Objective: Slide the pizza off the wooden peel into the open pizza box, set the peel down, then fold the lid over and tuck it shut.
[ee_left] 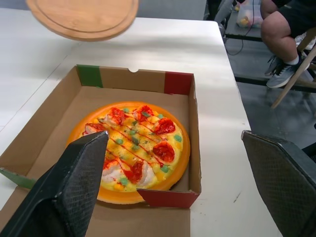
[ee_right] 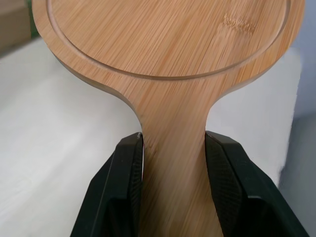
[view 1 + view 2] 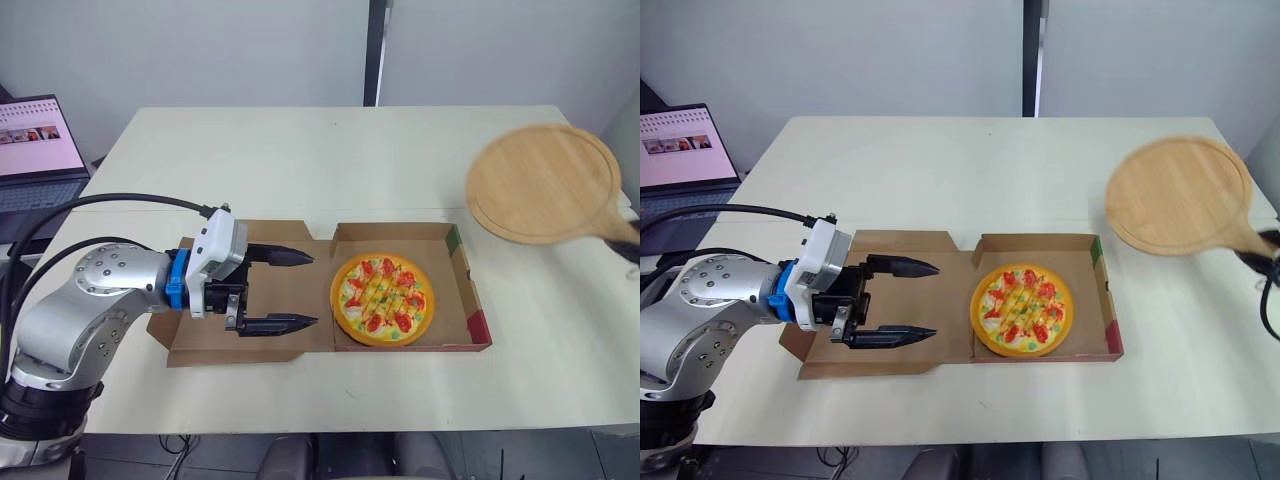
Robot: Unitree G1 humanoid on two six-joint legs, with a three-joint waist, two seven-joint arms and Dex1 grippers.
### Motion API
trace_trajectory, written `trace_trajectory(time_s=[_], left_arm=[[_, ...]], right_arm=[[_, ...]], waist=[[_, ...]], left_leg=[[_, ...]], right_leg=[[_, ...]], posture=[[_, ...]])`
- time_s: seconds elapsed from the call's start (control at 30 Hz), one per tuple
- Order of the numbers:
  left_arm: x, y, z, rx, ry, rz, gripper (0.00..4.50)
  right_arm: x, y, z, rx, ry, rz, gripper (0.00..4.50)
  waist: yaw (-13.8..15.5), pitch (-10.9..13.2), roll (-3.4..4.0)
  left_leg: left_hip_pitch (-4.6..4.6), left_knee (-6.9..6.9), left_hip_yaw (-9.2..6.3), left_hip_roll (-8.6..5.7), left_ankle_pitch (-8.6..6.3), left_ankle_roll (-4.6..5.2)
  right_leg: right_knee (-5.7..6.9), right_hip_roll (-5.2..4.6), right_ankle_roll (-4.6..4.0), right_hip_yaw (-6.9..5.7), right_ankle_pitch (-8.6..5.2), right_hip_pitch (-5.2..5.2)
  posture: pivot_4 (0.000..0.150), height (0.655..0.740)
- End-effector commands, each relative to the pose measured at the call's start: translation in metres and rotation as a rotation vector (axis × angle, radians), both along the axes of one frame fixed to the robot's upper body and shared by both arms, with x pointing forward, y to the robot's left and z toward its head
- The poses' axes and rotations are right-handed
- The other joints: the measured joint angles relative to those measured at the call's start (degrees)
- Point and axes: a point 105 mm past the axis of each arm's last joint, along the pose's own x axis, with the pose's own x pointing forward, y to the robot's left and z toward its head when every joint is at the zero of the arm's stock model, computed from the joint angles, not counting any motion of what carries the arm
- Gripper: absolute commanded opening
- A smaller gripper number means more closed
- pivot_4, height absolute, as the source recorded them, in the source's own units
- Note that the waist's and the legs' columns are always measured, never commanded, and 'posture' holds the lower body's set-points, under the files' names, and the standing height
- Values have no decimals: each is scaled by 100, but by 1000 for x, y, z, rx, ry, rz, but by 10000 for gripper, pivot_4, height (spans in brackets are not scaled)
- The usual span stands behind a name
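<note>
Wooden peel (image 3: 542,182) is clamped by its handle in the right gripper (image 2: 174,143), upper right. Pizza's (image 3: 382,298) in the box (image 3: 468,285), centre frame. Left gripper (image 3: 292,290) hangs wide open over the lid (image 3: 205,335). Swing the peel down carelessly and it could clip the box.

The right tool (image 2: 174,139) grips the wooden peel (image 2: 163,44) by its handle. One black finger (image 2: 123,187) presses the handle's edge at 9 o'clock, and the other presses it at 3 o'clock. From the grip, the round, grooved board spreads out at 12 o'clock. The pale surface (image 2: 49,148) shows behind the peel.
</note>
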Motion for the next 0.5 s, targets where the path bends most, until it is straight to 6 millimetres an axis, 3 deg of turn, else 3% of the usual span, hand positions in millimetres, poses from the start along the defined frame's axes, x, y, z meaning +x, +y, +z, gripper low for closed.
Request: trace_trajectory(time_s=[0.03,0.1,0.5], left_arm=[[1,-3,7,-19,-32,-22,45000],[4,-6,8,-32,-39,-25,45000],[5,-23,16,-109,-44,-74,45000]], right_arm=[[-11,-3,15,56,-105,-75,15767],[-16,-5,0,132,-88,-129,15767],[-23,-4,-44,321,-22,-316,15767]], waist=[[-33,-3,7],[-56,-4,7],[-44,-5,8]], left_leg=[[2,4,2,0,0,0],[9,4,7,2,0,0],[8,32,1,-1,0,0]], right_leg=[[3,0,0,2,0,0],[12,1,-1,6,-1,2],[48,3,-2,8,-2,1]], posture=[[1500,7400],[1500,7400],[1500,7400]])
